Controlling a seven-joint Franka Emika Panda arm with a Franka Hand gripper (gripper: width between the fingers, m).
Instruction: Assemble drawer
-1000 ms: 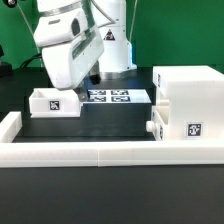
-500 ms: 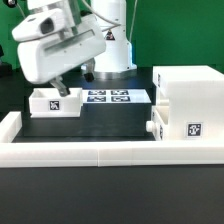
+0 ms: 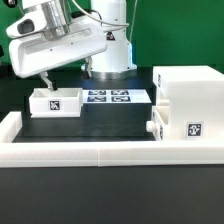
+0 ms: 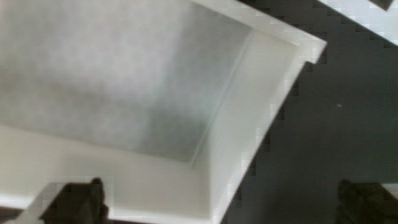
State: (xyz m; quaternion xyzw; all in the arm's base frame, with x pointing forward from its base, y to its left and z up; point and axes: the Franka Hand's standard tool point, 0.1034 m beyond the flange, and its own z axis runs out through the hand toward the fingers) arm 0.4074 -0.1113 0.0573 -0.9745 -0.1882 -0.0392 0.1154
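The drawer's tall white housing [image 3: 190,100] stands at the exterior view's right, with one tray [image 3: 158,124] pushed into its lower part, knob [image 3: 149,128] outward. The second open-top tray [image 3: 55,102] sits loose at the exterior view's left on the black table. My gripper [image 3: 44,84] hovers just above this tray, tilted. In the wrist view the gripper [image 4: 222,205] is open and empty, and the jaws straddle one wall of the tray [image 4: 258,110]. One dark fingertip [image 4: 75,200] is over the tray's inside, the other over the black table.
The marker board [image 3: 108,97] lies flat between the loose tray and the housing. A long low white wall [image 3: 100,152] runs along the front, with a low side wall running back at the exterior view's left. The robot base [image 3: 110,45] stands behind.
My gripper has swung toward the exterior view's left and tilted, from over the marker board's edge to above the loose tray. The parts have not moved.
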